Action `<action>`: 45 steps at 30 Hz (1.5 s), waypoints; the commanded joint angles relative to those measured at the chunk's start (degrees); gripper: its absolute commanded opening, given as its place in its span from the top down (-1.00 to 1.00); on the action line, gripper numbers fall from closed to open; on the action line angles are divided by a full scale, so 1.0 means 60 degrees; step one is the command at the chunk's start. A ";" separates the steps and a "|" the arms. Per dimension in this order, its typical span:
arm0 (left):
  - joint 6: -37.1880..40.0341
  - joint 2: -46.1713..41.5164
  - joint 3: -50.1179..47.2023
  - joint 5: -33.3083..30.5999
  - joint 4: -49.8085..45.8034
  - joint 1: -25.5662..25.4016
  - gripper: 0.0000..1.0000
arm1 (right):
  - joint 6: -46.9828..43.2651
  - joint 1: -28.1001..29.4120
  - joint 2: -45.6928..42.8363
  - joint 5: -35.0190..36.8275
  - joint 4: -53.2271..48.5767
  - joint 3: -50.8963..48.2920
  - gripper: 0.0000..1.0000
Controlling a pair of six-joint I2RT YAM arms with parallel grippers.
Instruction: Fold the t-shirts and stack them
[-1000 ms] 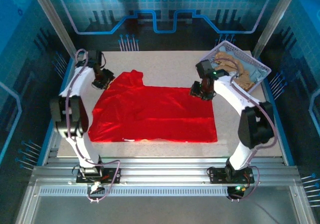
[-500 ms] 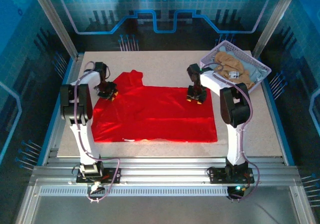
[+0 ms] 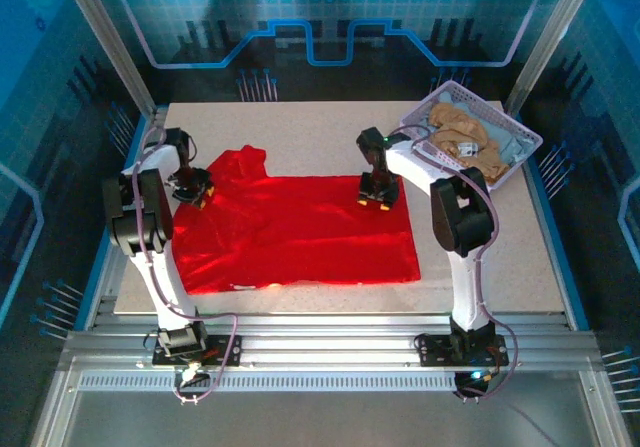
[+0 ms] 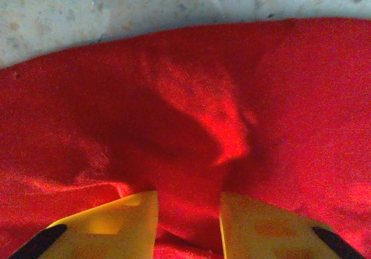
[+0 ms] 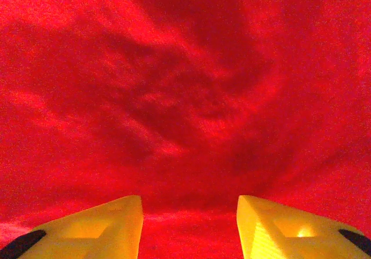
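Lying spread flat across the bench (image 3: 300,127): red t-shirt (image 3: 300,237). Pressing down on its far corners: left gripper (image 3: 196,194) and right gripper (image 3: 375,199). Standing parted over a raised fold, left jaws, per left wrist view (image 4: 188,207). Standing parted over smooth cloth, right jaws (image 5: 188,224), grip unclear. Sitting far right: basket (image 3: 520,132) holding tan shirt (image 3: 465,132).

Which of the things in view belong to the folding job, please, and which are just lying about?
Part of the job:
- red t-shirt, spread on the table
- tan and pale blue t-shirts, heaped in the basket

Just lying about:
- lavender basket
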 commanded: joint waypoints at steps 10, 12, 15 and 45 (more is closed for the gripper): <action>0.0950 0.0951 0.3038 0.1124 0.0968 -0.0948 -0.13 | -0.1537 -0.1368 0.1032 0.2032 -0.0158 0.1888 -0.07; 0.0943 0.1097 0.3125 0.1272 0.1552 -0.0970 -0.13 | -0.1692 -0.1499 0.1242 0.2100 0.0055 0.2109 -0.07; 0.1117 0.1416 0.3384 0.1457 0.2130 -0.0968 -0.13 | -0.1786 -0.1647 0.1639 0.1996 0.0181 0.2584 -0.07; 0.2998 0.4302 0.6599 -0.0360 0.0130 -0.1350 -0.16 | -0.1362 -0.1768 0.2250 0.1237 -0.0246 0.3305 1.00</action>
